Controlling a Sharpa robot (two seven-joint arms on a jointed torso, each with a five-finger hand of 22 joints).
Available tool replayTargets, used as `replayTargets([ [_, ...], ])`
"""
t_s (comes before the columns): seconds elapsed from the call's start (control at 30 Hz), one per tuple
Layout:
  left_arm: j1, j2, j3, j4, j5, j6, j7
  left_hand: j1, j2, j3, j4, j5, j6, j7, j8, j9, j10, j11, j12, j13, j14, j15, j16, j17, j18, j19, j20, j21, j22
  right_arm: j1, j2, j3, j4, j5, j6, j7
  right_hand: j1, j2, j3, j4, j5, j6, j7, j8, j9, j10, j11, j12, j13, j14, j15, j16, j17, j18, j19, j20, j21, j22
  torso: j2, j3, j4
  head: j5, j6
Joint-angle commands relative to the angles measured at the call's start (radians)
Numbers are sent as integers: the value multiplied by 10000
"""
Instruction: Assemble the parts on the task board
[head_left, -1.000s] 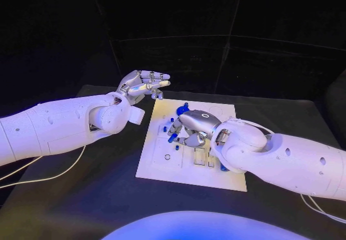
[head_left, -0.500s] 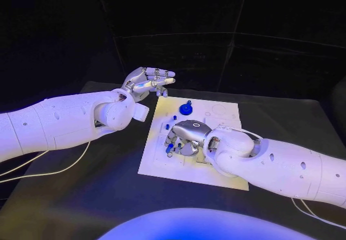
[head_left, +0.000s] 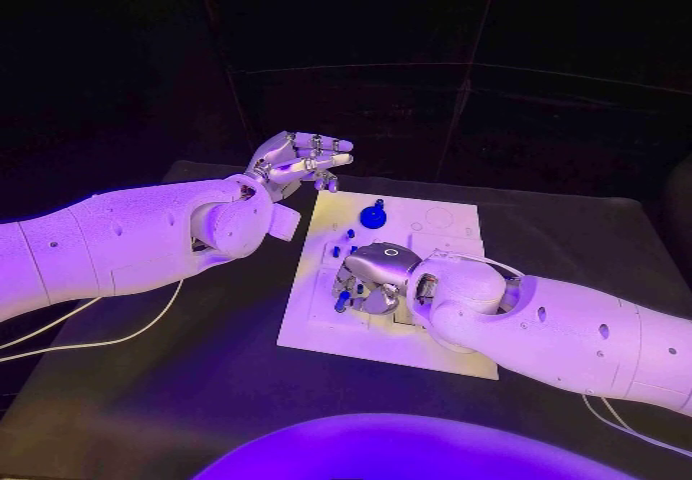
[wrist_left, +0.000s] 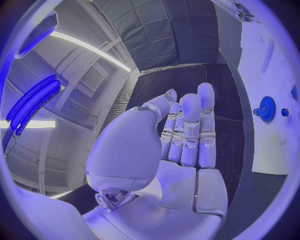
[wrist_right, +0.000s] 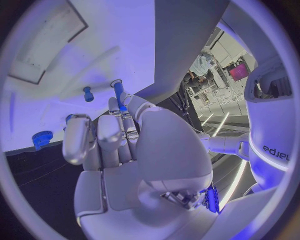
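Since a second ago, the right hand (head_left: 372, 275) has been drawn nearer, toward the lower middle of the frame, while the left hand (head_left: 299, 163) has stayed raised. Nearest, at the frame's centre, the right hand is seen lowered over the white board (head_left: 320, 325), a blue peg (wrist_right: 118, 94) being pinched at its fingertips. Just above it small blue pegs (head_left: 348, 235) stand on the board, and a blue gear (head_left: 374, 214) farther up. Farthest, upper left of centre, the left hand is held empty with fingers extended, off the board's far corner.
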Motion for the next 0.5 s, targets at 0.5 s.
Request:
replayTargets([
  [0.5,13,-5,8,17,28,126,38,-51,92,-90,3,3,28,-3,47,-15,-44,34,67,12,-80,-21,-44,-25,62,-55,-5,-60,-17,-1,144,0,-74,-608,460,-289,-83,-30,65,-16,38,28,71,6,8,43,15,-23,10,62,-26,28,-39,-117,0,33,43,49,0,-11,1,26,-19],
])
